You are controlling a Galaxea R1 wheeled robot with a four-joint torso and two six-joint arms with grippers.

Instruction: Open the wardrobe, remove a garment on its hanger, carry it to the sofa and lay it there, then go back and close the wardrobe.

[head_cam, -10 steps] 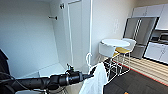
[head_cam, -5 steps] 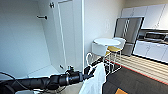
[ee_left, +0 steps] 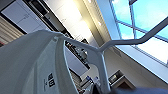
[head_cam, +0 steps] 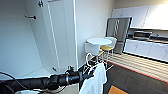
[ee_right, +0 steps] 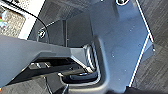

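While carrying: left gripper (head_cam: 88, 72), lower centre of the head view, is clenched on the hanger (head_cam: 88, 62).
Garment (head_cam: 96, 81): hangs below it, bottom centre, wardrobe (head_cam: 52, 37) open at upper left.
Risk: turning could swing the shirt off the hanger.
Right gripper: cannot tell.

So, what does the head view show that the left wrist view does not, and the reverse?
Head view alone: the tall white wardrobe standing open, the left arm's tool carrying the shirt, a round white table with a yellow-seated chair, and a steel fridge.

Left wrist view alone: a large window with blue sky overhead, and a printed label inside the shirt's collar.

Both: the white short-sleeved T-shirt hanging on its thin white hanger, and white kitchen cabinets in the background.
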